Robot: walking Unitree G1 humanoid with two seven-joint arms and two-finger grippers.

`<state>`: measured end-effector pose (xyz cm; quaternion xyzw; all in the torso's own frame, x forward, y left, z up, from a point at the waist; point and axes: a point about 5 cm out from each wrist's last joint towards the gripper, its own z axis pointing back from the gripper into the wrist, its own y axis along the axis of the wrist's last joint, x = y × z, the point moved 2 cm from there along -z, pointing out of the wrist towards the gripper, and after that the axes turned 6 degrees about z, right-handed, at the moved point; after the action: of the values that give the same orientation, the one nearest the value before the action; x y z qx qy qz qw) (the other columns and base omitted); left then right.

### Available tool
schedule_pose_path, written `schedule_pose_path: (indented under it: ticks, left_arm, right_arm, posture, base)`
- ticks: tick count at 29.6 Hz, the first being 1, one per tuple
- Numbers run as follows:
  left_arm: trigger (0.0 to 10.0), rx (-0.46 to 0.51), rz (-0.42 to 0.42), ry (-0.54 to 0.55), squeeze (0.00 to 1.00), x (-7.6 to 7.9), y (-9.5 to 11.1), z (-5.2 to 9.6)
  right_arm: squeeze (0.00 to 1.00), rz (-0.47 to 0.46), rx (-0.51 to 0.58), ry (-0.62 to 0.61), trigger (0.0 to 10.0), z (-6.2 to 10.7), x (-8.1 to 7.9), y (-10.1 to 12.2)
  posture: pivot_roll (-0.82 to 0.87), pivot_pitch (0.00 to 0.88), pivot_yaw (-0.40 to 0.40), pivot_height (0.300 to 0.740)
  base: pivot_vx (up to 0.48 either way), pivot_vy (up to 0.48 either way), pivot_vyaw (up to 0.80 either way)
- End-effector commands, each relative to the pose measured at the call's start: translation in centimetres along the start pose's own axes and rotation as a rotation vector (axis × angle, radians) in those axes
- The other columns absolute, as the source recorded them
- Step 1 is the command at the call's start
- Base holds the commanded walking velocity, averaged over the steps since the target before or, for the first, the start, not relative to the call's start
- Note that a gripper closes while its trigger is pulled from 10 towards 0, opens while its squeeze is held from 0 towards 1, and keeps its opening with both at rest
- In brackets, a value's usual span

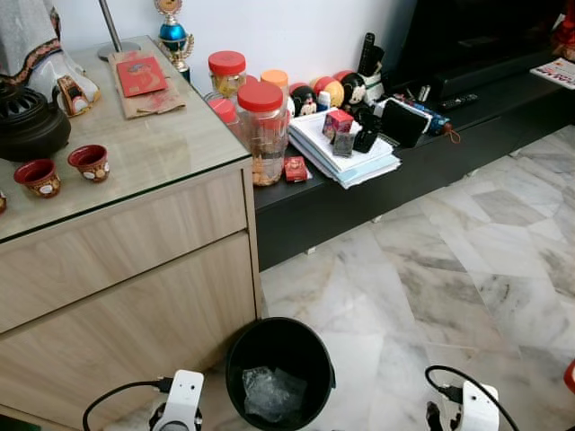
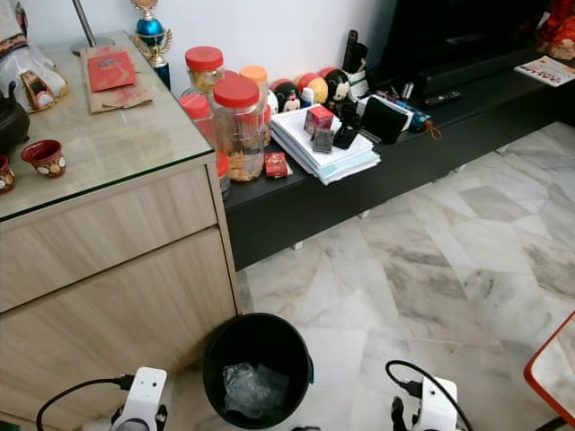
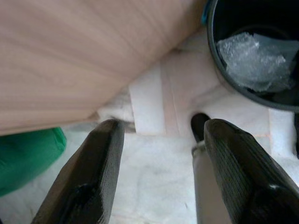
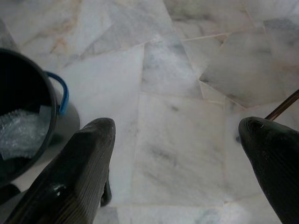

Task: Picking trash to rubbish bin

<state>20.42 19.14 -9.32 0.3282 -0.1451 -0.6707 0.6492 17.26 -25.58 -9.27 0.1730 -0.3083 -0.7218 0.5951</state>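
Clear plastic (image 1: 272, 392) in black bin (image 1: 235, 359); left pincer (image 3: 161, 154) & right pincer (image 4: 180, 140) both apart.

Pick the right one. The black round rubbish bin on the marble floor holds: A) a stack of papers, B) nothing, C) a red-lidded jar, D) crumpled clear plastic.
D: crumpled clear plastic lies at the bottom of the black round rubbish bin, between the two arms.

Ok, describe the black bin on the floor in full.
The round black plastic rubbish bin stands upright and open-topped on the pale marble floor, close beside the light wooden cabinet. Crumpled clear plastic wrap lies inside it. A blue handle curves at its rim. Neither gripper touches it.
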Motion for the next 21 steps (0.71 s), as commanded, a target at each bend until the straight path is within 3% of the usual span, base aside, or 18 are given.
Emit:
schedule_pose_path:
  ticks: [1, 9, 21]
  left_arm:
    - [10.0, -0.021, -0.003, -0.005, 0.00, 0.47, -0.42, 0.13]
    - [10.0, -0.025, -0.006, 0.002, 0.00, 0.40, -0.51, 0.14]
    - [10.0, 0.002, 0.055, -0.008, 0.00, 0.70, -0.05, 0.15]
  right_arm:
    - [0.00, -0.011, -0.002, -0.024, 10.0, 0.06, 0.77, -0.05]
    - [0.00, -0.010, -0.001, -0.023, 10.0, 0.05, 0.70, -0.03]
    - [0.00, -0.008, -0.001, -0.020, 10.0, 0.05, 0.70, -0.02]
  posture:
    - [-0.15, 0.084, -0.051, 0.740]
    - [-0.15, 0.088, -0.052, 0.740]
    - [-0.16, 0.089, -0.057, 0.740]
  base:
    - [0.000, -0.480, 0.00]
    - [0.000, -0.480, 0.00]
    - [0.000, 0.000, 0.00]
